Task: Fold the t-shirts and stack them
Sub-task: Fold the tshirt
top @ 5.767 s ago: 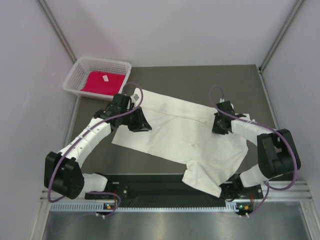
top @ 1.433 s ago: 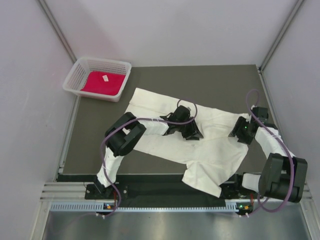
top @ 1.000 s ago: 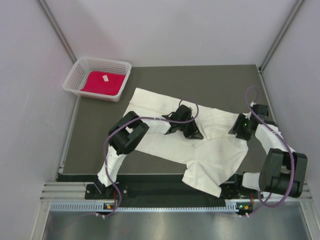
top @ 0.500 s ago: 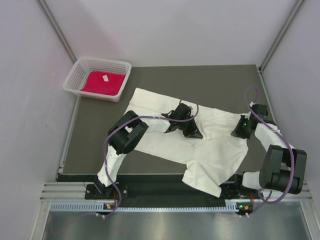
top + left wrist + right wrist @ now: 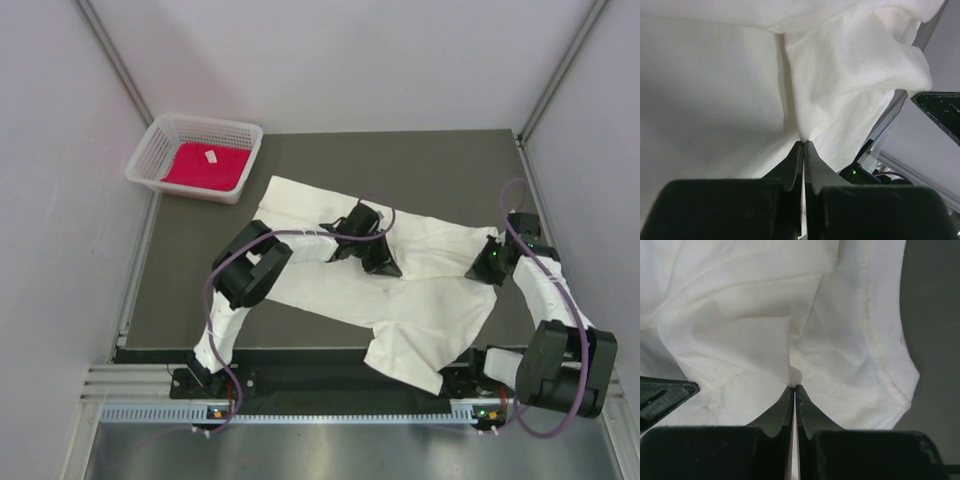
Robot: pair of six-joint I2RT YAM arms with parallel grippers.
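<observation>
White shirt (image 5: 420, 310): limp, light cloth, spread from tabletop (image 5: 430, 165) centre to right edge; probably best taken at hems. Left fingers (image 5: 792, 165) pinch a centre fold, right fingers (image 5: 785, 410) a right-edge fold. Red shirt (image 5: 205, 165): basket (image 5: 205, 121), far-left corner.

The left arm (image 5: 300, 246) and the right arm (image 5: 548, 292) are each built of white links joined by bulky black joints, a purple cable (image 5: 208, 292) is looped along each, and the fingers (image 5: 790, 167) are moulded in tapered matte black.
</observation>
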